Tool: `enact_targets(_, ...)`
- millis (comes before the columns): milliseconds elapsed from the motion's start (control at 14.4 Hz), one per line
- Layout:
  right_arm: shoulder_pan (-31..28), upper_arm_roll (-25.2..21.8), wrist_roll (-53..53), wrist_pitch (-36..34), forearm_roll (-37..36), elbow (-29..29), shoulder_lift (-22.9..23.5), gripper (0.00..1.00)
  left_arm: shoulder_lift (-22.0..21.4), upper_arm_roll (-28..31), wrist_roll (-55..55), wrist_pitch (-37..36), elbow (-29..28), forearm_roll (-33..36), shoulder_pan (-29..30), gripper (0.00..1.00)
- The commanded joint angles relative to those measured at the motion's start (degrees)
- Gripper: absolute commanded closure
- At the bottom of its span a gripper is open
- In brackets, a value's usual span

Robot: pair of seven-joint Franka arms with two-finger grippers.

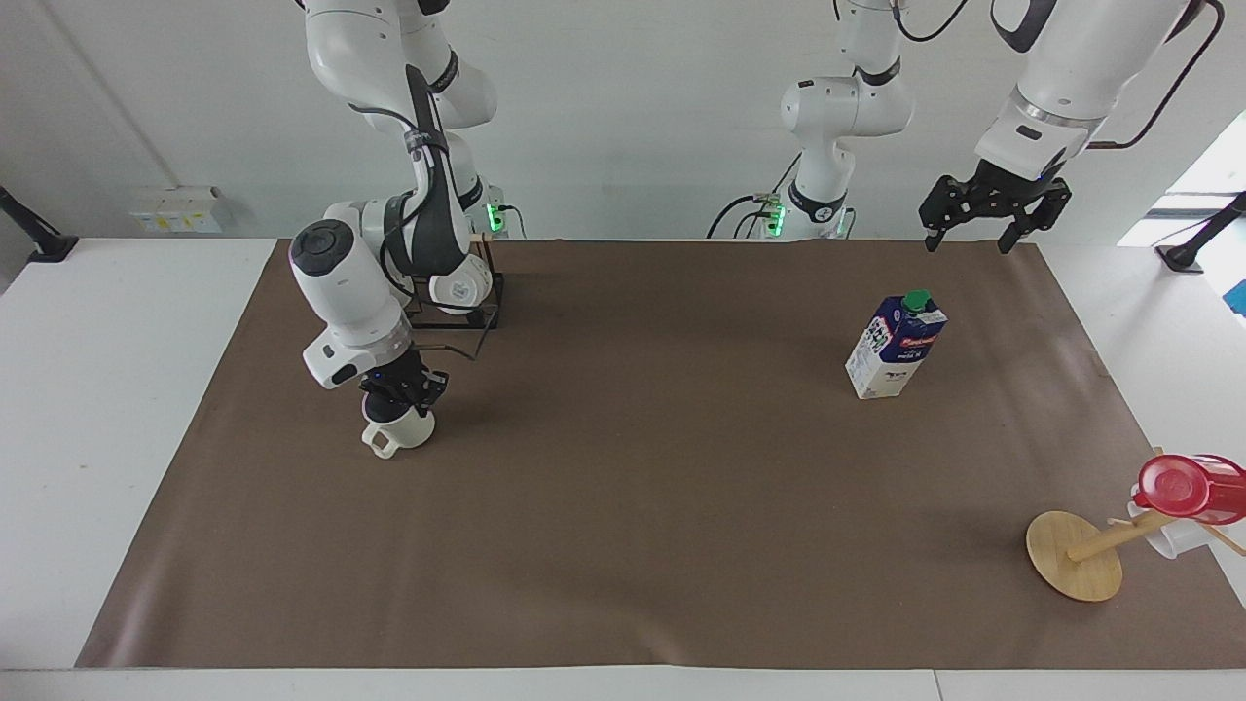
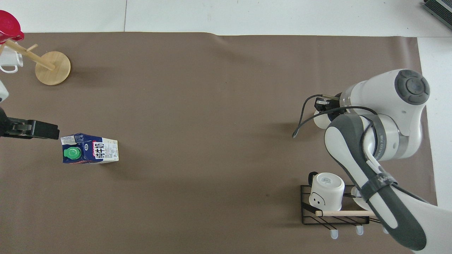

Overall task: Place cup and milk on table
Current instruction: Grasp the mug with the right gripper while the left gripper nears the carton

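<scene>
Two arms are at your worktop, which has a wide brown paper sheet on top. Your right tool is low at the right arm's end of the worktop. It is clenched on the rim of the cup. The cup is cream-white, it stands upright, and its handle points away from the robots. You cannot tell if the cup's bottom touches the paper or hangs just above it. From overhead, the big white arm hides most of the cup.

Your left tool is up in the air with its fingers spread wide, and it holds nothing. It is over the milk, at the left arm's end. The milk stands upright on the paper, right under that tool. Its green cap is on top.

Close to the right arm's base you can see a black wire rack with a white mug in it. At the left arm's end, farther from the robots than the milk, a wooden mug stand holds a red cup.
</scene>
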Motion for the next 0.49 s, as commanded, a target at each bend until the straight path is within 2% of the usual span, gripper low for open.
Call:
enact_targets(0,3.17,-0.03,6.39,-0.73,-0.21,0.9,0.03,1.0,-0.49,0.47,0.61,-1.75,0.76,-0.68,-0.47,0.0)
enact_targets(416,14.67,-0.03,23.34,-4.68,-2.58,2.91,-0.41,1.0,-1.11,0.47,0.44,-2.11,-0.03,-0.68,-0.56,0.0)
